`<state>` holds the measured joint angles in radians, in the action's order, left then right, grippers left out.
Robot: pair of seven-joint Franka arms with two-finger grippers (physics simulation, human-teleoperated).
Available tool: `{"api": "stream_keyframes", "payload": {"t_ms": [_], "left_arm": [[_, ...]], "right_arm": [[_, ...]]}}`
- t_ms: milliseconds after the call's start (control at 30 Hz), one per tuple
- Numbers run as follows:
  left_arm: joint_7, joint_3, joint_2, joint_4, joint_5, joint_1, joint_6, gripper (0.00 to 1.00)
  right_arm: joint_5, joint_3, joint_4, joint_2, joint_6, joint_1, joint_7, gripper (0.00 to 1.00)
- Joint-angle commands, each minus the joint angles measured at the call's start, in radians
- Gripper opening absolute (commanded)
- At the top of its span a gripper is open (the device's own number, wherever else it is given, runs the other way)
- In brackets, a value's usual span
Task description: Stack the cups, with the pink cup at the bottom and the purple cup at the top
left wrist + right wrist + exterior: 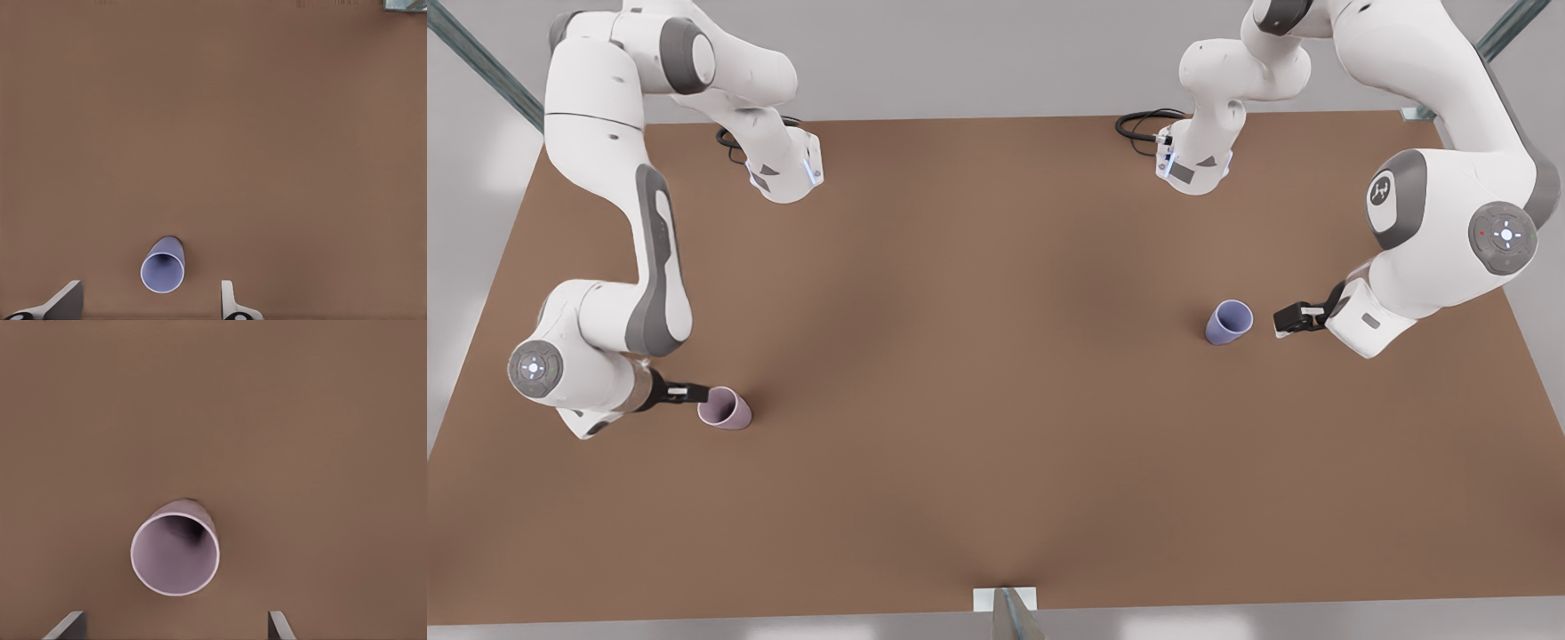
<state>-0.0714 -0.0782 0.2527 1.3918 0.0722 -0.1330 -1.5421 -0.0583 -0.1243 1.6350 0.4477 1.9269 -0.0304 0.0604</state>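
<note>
A small, matte, dusty mauve-pink tapered tumbler, the pink cup point(726, 408), stood upright on the flat, brown, matte tabletop point(978, 373), just ahead of the right gripper point(690, 392) and close to its fingertips. In the right wrist view its round mouth point(175, 553) lay between and just beyond the two fingertips point(67, 625), which were spread wider than the rim.

A like-sized tumbler in bluish lavender, the purple cup point(1229, 322), stood upright near the left gripper point(1288, 320), with a small gap between them. In the left wrist view the cup point(163, 265) sat between the parted fingers point(229, 301), roughly midway.

Both cups looked light, stiff and thin-walled, and probably smooth enough to slip or tip. A pinch across the wall below the rim seemed the best hold.

The table was bare and level. Black cables point(1145, 124) lay coiled at the arm bases, well behind the jaws, and pale grey walls stood around the table.
</note>
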Motion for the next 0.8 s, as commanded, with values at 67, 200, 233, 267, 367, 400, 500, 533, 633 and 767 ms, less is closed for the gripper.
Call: {"api": "stream_keyframes", "payload": {"t_ms": [67, 200, 233, 267, 367, 400, 500, 533, 633, 767], "left_arm": [[-0.028, 0.000, -0.001, 0.000, 0.000, 0.001, 0.005, 1.00], [-0.028, 0.000, -0.003, 0.000, 0.001, 0.000, 0.004, 1.00], [-0.028, 0.000, -0.001, 0.000, 0.001, 0.001, 0.004, 1.00], [-0.028, 0.000, -0.001, 0.000, 0.001, 0.000, -0.001, 1.00], [-0.027, 0.000, 0.000, 0.000, 0.000, 0.000, -0.003, 1.00], [-0.027, -0.002, -0.001, 0.000, 0.000, 0.000, -0.003, 1.00], [-0.028, -0.002, 0.000, 0.001, 0.000, 0.000, -0.003, 1.00], [-0.030, -0.002, -0.001, 0.001, 0.000, 0.001, 0.000, 1.00], [-0.030, -0.002, -0.001, 0.001, 0.000, 0.001, 0.007, 1.00], [-0.030, -0.002, -0.003, 0.003, 0.000, 0.001, 0.010, 1.00]], "right_arm": [[-0.043, -0.005, 0.068, 0.008, 0.227, 0.004, 0.114, 1.00], [-0.061, -0.005, 0.155, 0.009, 0.340, 0.007, 0.119, 1.00], [-0.061, -0.005, 0.160, 0.011, 0.345, 0.007, 0.119, 1.00], [-0.061, -0.005, 0.161, 0.022, 0.351, 0.009, 0.125, 1.00], [-0.052, -0.005, 0.160, 0.043, 0.354, 0.018, 0.141, 1.00], [-0.049, -0.005, 0.160, 0.051, 0.365, 0.018, 0.141, 1.00], [-0.051, -0.005, 0.161, 0.059, 0.366, 0.018, 0.139, 1.00], [-0.051, -0.005, 0.167, 0.059, 0.368, 0.018, 0.139, 1.00], [-0.052, -0.005, 0.206, 0.052, 0.369, 0.018, 0.139, 1.00], [-0.052, -0.005, 0.226, 0.059, 0.369, 0.018, 0.139, 1.00]]}}
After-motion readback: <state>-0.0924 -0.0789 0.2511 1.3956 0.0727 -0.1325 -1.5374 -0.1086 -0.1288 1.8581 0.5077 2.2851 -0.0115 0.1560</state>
